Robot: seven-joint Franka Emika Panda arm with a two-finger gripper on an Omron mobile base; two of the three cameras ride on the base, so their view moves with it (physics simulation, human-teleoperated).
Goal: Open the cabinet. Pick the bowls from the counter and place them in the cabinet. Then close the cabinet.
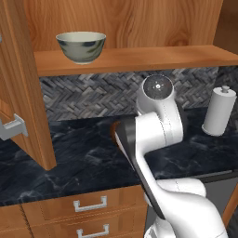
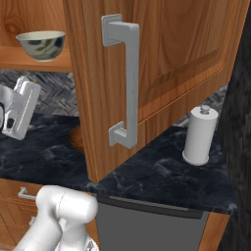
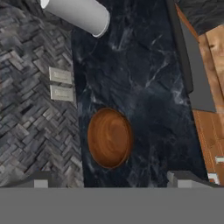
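- Cabinet [image 2: 166, 59] doors hang open; pale ceramic bowl [image 1: 81, 46] already sits on the shelf [image 1: 139, 58].
- Wooden bowl [image 3: 109, 138] sits on the black counter [image 3: 144, 78], close to the tiled wall [image 3: 30, 131]; a sliver of it peeks past the door edge in the right base view.
- Gripper [image 3: 111, 181] hovers above the wooden bowl, jaws wide, holding nothing, tips still high, not yet at the bowl's near rim.
- Step in hand looks like the approach for the second bowl pick.
- Next move likely needs lowering so one finger goes inside the rim, one outside, then closing.
- Paper towel roll [image 1: 218, 111] stands well apart, no obstacle.
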